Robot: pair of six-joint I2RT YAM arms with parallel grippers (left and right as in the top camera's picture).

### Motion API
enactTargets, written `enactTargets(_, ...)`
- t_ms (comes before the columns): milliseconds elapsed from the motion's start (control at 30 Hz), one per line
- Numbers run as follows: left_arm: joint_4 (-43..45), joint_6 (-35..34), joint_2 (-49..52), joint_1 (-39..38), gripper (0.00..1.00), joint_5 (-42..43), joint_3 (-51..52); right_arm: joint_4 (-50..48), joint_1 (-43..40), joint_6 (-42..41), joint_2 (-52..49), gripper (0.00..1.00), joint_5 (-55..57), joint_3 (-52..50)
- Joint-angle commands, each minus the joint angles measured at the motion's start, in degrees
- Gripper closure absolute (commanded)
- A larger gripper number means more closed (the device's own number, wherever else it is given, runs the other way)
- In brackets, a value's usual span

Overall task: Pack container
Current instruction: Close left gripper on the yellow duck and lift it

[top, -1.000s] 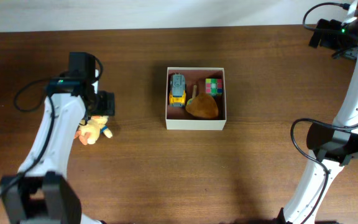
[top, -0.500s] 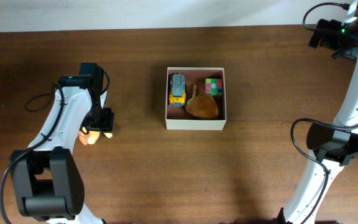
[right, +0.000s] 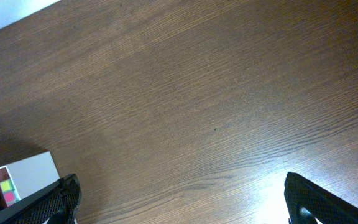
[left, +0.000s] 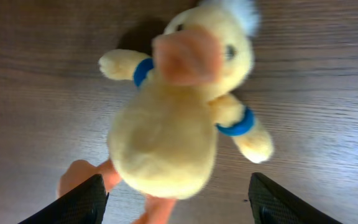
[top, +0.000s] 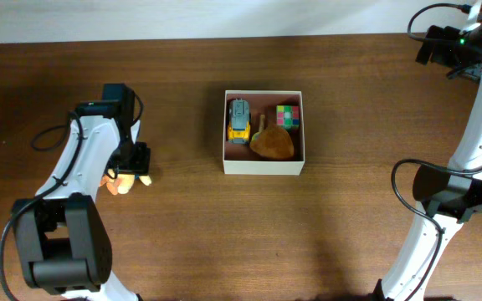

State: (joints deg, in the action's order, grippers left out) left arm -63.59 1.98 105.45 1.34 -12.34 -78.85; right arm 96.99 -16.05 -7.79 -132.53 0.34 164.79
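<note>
White arms (top: 78,163), black joints (top: 57,251) — looped black cables (top: 394,186), green LED (top: 461,37).

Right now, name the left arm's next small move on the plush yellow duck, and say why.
Probably close the left gripper on the soft yellow plush duck with the orange beak. Its fingers stand open on either side of the duck's lower body, not yet pressing it, and the duck lies on the brown wooden table, outside the white-walled square container.

- Your duck toy (left: 165,140) is soft, fuzzy yellow plush cloth.
- The table (right: 216,93) you work on is dark wood grain with a faint sheen.
- The container (top: 263,166) shows you matt white walls.
</note>
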Motion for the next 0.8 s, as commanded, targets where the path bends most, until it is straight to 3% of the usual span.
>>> enactTargets(0,0.1,0.2,1.9,1.8,0.25,-0.6,0.2,0.3,-0.1,-0.5,0.0,0.01,-0.3,0.4)
enactTargets(200,0.2,0.2,3.2,2.4,0.37,-0.3,0.2,0.3,-0.1,-0.5,0.0,0.01,-0.3,0.4)
enactTargets(300,0.8,0.2,3.4,2.4,0.62,0.3,0.2,0.3,-0.1,-0.5,0.0,0.01,-0.3,0.4)
enactTargets(333,1.2,0.2,3.5,2.4,0.66,1.1,0.2,0.3,-0.1,-0.5,0.0,0.01,-0.3,0.4)
enactTargets(633,3.6,0.2,3.5,2.4,0.69,4.6,0.2,0.3,-0.1,-0.5,0.0,0.01,-0.3,0.4)
enactTargets(733,3.7,0.2,3.6,2.4,0.96,5.4,0.2,0.3,-0.1,-0.5,0.0,0.01,-0.3,0.4)
enactTargets(767,3.7,0.2,3.6,2.3,0.98,5.9,0.2,0.3,-0.1,-0.5,0.0,0.01,-0.3,0.4)
